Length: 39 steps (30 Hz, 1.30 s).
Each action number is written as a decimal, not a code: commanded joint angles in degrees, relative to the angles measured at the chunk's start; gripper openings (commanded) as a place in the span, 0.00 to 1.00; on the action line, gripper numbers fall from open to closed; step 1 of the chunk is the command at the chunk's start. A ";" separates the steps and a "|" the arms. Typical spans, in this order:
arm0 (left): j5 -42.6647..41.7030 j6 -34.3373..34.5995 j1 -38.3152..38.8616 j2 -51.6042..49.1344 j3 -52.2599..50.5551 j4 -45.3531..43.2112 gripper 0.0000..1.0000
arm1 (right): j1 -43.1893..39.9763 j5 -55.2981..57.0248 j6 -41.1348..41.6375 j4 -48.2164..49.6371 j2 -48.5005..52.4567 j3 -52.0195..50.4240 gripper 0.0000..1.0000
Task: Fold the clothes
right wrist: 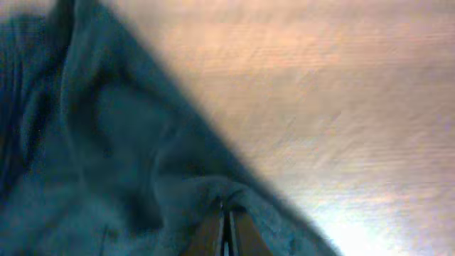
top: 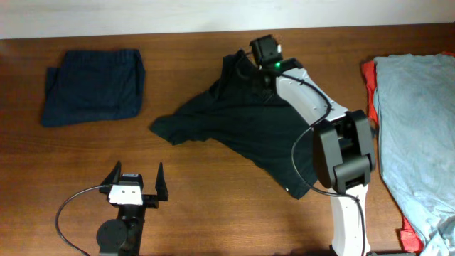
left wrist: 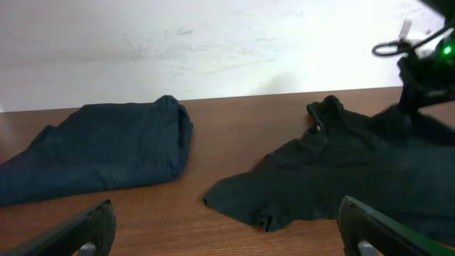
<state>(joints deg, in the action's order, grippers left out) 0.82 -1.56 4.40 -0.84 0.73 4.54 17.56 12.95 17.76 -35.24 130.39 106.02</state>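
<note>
**Work surface.** The table (top: pixel 213 206) is brown wood and fills the overhead view. A pale wall runs along the top edge.

**Task items.**
- The black T-shirt (top: pixel 242 124) lies unfolded and crumpled at the centre of the frame. One sleeve points toward the left. The body spreads toward the lower right and passes under the right arm (top: pixel 334 149). The upper part of the shirt is gathered into a peak at upper centre.
- The navy garment (top: pixel 92 85) lies folded into a rough rectangle at the upper left, well apart from the T-shirt.
- The light grey-blue garment (top: pixel 416 128) lies spread along the right edge of the frame. It rests on top of the red garment (top: pixel 368 75), which shows only as a strip at its left border and at the lower right.

**Left gripper.** The left gripper (top: pixel 136 179) sits at the lower left, above bare table and near the T-shirt sleeve without touching it. Its fingers stand wide apart and hold nothing. In the left wrist view both fingertips (left wrist: pixel 82 231) appear at the bottom corners, with the navy garment and the T-shirt beyond them.

**Right gripper.** The right gripper (top: pixel 245 64) is at upper centre, at the peak of the T-shirt. In the right wrist view its fingers (right wrist: pixel 238 231) are pressed together at bottom centre, pinching a ridge of the shirt's fabric next to bare table. This view is blurred, so which part of the shirt is pinched cannot be determined.
</note>
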 commanded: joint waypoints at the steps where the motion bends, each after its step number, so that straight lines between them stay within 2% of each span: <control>1: -0.61 -0.90 0.22 0.48 -0.22 0.22 0.99 | -2.45 3.21 -1.01 1.73 0.17 1.68 0.04; 12: -0.61 -0.90 0.22 0.48 -0.22 0.22 0.99 | -6.86 3.21 -0.98 9.84 0.28 0.76 0.05; 14: -0.61 -0.90 0.22 0.48 -0.22 0.22 0.99 | -7.19 3.23 -0.96 11.30 0.28 0.15 0.14; 17: -0.61 -0.90 0.22 0.48 -0.22 0.22 0.99 | -7.72 3.23 -0.98 12.96 0.63 -0.13 0.21; 21: -0.61 -0.90 0.22 0.48 -0.22 0.22 0.99 | -8.66 3.23 -1.01 13.94 1.75 -0.15 0.42; 23: -0.61 -0.90 0.22 0.48 -0.22 0.22 0.99 | -9.11 2.25 -2.64 14.58 2.05 -0.15 0.43; 26: -0.61 -0.90 0.22 0.48 -0.22 0.22 0.99 | -9.16 -5.42 -11.45 15.43 1.77 0.26 0.41; 33: -0.61 -0.90 0.22 0.48 -0.22 0.22 0.99 | -6.51 -14.58 -19.71 10.54 2.10 1.03 0.34; 39: -0.61 -0.90 0.22 0.48 -0.22 0.22 0.99 | -4.07 -13.81 -21.84 9.42 2.16 0.90 0.34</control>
<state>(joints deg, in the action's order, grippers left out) 0.82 -1.56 4.40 -0.84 0.73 4.54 12.32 0.64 -1.56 -25.52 131.55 106.30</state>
